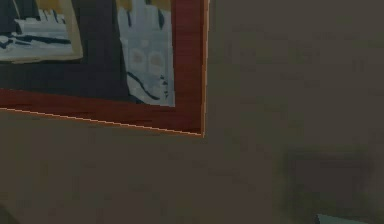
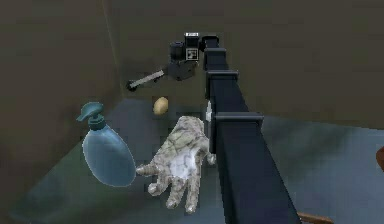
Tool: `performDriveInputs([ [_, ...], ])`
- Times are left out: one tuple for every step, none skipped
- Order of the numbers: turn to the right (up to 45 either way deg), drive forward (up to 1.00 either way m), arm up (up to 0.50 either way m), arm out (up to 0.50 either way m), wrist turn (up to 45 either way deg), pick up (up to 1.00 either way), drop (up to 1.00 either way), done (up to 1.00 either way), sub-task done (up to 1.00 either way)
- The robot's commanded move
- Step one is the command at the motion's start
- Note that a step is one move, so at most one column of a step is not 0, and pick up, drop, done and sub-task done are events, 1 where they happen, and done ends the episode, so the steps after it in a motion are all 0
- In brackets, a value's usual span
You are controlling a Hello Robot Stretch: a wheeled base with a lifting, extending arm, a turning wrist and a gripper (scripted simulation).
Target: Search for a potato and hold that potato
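In the forward view, a large picture in a reddish-brown wooden frame (image 1: pixel 100 60) is seen hung on a dull grey-brown wall (image 1: pixel 290 90); pale shapes on a dark ground can be made out within the frame. A thin pale strip (image 1: pixel 352 217) is cut off by the bottom edge toward the forward view's right, and what it belongs to cannot be told. In the arm side view, the dark square-section arm (image 2: pixel 235 130) is seen stretched out over a grey-blue flat surface (image 2: pixel 320 160) that meets dark walls in a corner. The gripper (image 2: pixel 135 85) is found at the arm's far end, its thin fingers pointed toward the view's left. A small tan oval thing, taken for the potato (image 2: pixel 160 104), is seen lying on the surface just below the gripper in the picture; whether it is touched cannot be judged, and whether anything is held by the gripper cannot be told. Nearer the camera, a translucent blue spray bottle with a teal head (image 2: pixel 105 150) is stood upright, and a pale mottled hand-shaped sculpture (image 2: pixel 180 160) is set between the bottle and the arm.
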Motion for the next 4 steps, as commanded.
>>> performDriveInputs([
  [0.0,0.0,0.0,0.0,12.0,0.0,0.0,0.0,0.0],
  [0.0,0.0,-0.12,0.0,0.0,0.0,0.0,0.0,0.0],
  [0.0,0.0,0.0,0.0,0.0,1.0,0.0,0.0,0.0],
  [0.0,0.0,0.1,0.0,0.0,0.0,0.0,0.0,0.0],
])
